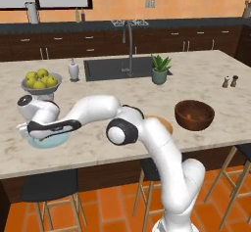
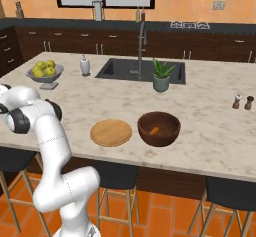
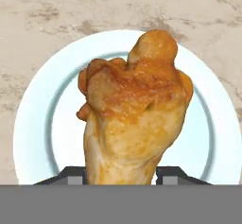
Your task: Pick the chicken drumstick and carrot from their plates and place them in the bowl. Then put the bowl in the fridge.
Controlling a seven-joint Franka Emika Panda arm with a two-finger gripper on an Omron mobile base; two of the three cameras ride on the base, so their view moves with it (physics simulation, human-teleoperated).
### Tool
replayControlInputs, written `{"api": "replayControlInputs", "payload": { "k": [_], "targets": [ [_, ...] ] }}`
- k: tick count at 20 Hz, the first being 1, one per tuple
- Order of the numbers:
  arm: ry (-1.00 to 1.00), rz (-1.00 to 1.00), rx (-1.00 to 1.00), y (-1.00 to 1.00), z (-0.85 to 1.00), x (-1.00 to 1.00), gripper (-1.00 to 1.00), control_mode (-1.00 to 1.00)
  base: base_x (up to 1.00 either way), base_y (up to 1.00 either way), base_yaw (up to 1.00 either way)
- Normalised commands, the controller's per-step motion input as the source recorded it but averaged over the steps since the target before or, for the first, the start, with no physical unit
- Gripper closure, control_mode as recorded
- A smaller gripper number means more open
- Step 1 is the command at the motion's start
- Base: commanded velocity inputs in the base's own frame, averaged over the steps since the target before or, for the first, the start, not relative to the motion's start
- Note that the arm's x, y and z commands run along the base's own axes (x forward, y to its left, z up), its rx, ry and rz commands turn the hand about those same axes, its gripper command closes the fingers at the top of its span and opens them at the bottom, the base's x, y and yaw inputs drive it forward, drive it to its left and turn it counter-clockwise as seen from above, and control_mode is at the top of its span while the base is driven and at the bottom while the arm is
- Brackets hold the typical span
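Item: my claw [image 3: 121, 173], tips set either side of the drumstick [image 3: 134, 114], touching its narrow end; whether it's truly clamped, I can't tell. Drumstick over the blue plate [image 3: 33, 138]. Carrot [image 2: 155, 130] in bowl [image 2: 159, 128]; wooden plate [image 2: 111, 132] alongside.

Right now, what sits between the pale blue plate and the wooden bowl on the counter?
In the left base view, the arm's elbow and the tan wooden plate lie between the pale blue plate and the bowl.
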Motion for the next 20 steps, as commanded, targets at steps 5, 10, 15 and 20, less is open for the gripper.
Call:
{"api": "replayControlInputs", "payload": {
  "k": [5,10,15,20],
  "targets": [
    [-0.17,0.00,0.03,-0.88,0.80,-1.00,1.00,-1.00,0.00,0.00,0.00],
    [-0.03,-0.05,0.10,-1.00,0.78,-0.47,1.00,-1.00,0.00,0.00,0.00],
    [0.02,-0.07,0.07,-1.00,0.75,-0.19,1.00,-1.00,0.00,0.00,0.00],
    [0.04,0.00,-0.01,-1.00,0.36,-0.14,1.00,-1.00,0.00,0.00,0.00]
  ]
}}
